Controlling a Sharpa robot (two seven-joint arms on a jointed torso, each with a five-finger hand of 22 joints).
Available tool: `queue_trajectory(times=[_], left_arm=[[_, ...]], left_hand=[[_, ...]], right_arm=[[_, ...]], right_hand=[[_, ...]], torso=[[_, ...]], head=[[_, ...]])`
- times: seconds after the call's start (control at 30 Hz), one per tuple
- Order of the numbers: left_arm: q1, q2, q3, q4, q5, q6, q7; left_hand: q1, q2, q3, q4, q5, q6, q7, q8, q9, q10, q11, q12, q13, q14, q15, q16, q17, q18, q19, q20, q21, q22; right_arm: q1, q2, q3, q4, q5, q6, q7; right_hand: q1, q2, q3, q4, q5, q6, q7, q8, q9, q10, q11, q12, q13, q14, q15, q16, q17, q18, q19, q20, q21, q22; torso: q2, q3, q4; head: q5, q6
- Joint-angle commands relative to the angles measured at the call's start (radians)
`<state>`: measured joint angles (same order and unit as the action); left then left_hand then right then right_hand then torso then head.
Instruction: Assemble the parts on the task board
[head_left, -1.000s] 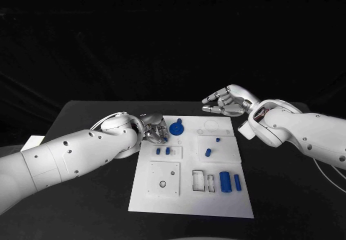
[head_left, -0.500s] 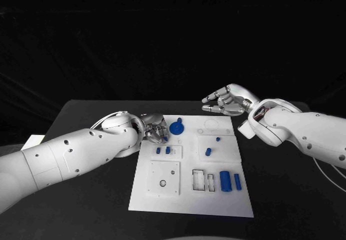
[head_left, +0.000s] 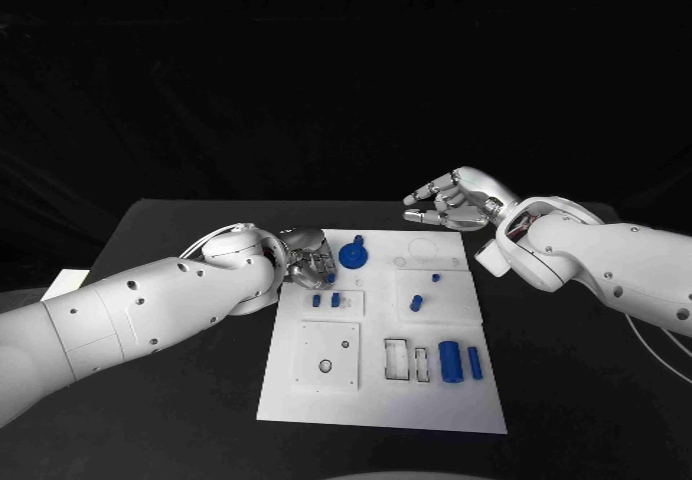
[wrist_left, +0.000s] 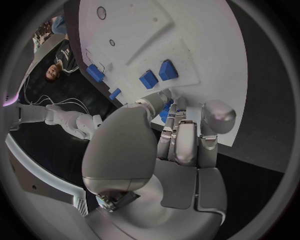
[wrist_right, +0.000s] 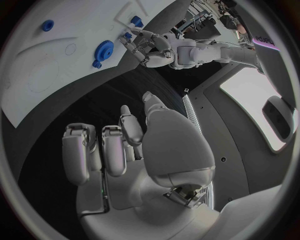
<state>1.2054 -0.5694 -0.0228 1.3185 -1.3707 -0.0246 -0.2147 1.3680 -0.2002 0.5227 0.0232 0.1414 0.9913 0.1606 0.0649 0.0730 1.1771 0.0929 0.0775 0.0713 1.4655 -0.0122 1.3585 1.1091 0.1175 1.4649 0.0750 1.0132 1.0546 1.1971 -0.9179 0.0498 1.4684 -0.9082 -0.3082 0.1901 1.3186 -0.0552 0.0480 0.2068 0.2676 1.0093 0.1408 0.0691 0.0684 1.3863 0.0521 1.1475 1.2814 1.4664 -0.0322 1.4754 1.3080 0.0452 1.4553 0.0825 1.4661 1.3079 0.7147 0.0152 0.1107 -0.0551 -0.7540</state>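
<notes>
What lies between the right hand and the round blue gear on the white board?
In the head view, only bare white board and black table separate the right hand from the round blue gear; no part lies there.

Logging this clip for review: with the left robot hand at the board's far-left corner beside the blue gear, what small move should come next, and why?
Probably let go of the small blue part at the left robot hand's fingertips and draw back slightly. The fingers sit at the task board's edge beside the blue gear, but a firm grip is not clear. The right robot hand hovers off the board, holding nothing.
</notes>
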Motion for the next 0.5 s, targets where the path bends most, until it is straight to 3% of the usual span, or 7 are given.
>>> queue_trajectory(times=[0.03, 0.3, 0.4, 0.5], left_arm=[[0.0, -0.001, 0.0, -0.003, -0.004, 0.01, -0.01], [-0.001, -0.012, 0.0, -0.008, -0.004, -0.022, -0.015], [-0.001, -0.026, 0.0, -0.008, 0.002, -0.051, -0.004], [0.0, -0.048, 0.003, -0.004, 0.053, -0.094, 0.023]], left_hand=[[-0.01, -0.001, -0.003, 0.002, 0.003, -0.014, 0.001, -0.005, -0.004, -0.009, -0.001, -0.007, -0.001, 0.024, 0.009, -0.001, -0.003, -0.006, 0.011, 0.01, -0.008, -0.001], [-0.01, -0.005, -0.005, 0.0, 0.004, -0.044, 0.002, -0.004, -0.009, -0.03, -0.001, -0.014, -0.003, 0.022, 0.01, -0.002, -0.011, -0.003, 0.01, 0.012, -0.017, -0.008], [-0.008, -0.006, -0.008, -0.001, 0.004, -0.066, 0.002, -0.004, -0.01, -0.048, 0.0, -0.015, -0.005, 0.021, 0.01, -0.003, -0.016, -0.002, 0.01, 0.013, -0.02, -0.009], [-0.004, 0.0, -0.005, -0.002, 0.005, -0.047, -0.002, 0.005, -0.005, -0.051, -0.001, -0.011, -0.004, 0.02, 0.01, -0.005, -0.022, -0.004, 0.01, 0.014, -0.012, -0.001]], right_arm=[[-0.001, 0.001, 0.0, -0.001, -0.003, 0.014, 0.002], [-0.001, -0.001, 0.0, -0.006, -0.005, 0.021, -0.014], [-0.001, -0.003, 0.0, -0.011, -0.019, 0.035, -0.036], [-0.001, -0.006, 0.0, -0.016, -0.046, 0.046, -0.057]], right_hand=[[-0.004, 0.007, -0.007, 0.002, 0.006, -0.007, -0.001, 0.001, 0.001, -0.005, -0.001, -0.006, -0.001, 0.065, 0.009, -0.007, 0.081, 0.007, -0.006, 0.001, -0.006, 0.021], [-0.003, 0.008, -0.007, 0.002, 0.007, -0.008, -0.001, 0.0, 0.001, -0.014, -0.001, -0.025, -0.014, 0.063, 0.009, -0.012, 0.073, 0.009, -0.012, 0.001, -0.01, 0.012], [0.005, 0.012, -0.01, -0.004, 0.006, -0.013, -0.001, 0.0, 0.001, -0.1, -0.001, -0.209, -0.142, 0.057, 0.008, -0.028, 0.052, 0.014, -0.025, 0.001, -0.024, -0.014], [0.039, 0.019, 0.006, -0.018, -0.003, -0.012, 0.0, 0.002, 0.001, -0.236, -0.003, -0.533, -0.376, 0.046, 0.007, -0.062, 0.006, 0.023, -0.046, -0.003, -0.048, -0.057]], torso=[[0.0, -0.0001, -0.0004], [0.0, -0.0003, -0.0004], [-0.001, -0.0001, -0.0005], [0.0, 0.0001, -0.0008]], head=[[0.001, 0.001], [0.001, 0.003], [0.001, 0.005], [0.002, 0.008]])
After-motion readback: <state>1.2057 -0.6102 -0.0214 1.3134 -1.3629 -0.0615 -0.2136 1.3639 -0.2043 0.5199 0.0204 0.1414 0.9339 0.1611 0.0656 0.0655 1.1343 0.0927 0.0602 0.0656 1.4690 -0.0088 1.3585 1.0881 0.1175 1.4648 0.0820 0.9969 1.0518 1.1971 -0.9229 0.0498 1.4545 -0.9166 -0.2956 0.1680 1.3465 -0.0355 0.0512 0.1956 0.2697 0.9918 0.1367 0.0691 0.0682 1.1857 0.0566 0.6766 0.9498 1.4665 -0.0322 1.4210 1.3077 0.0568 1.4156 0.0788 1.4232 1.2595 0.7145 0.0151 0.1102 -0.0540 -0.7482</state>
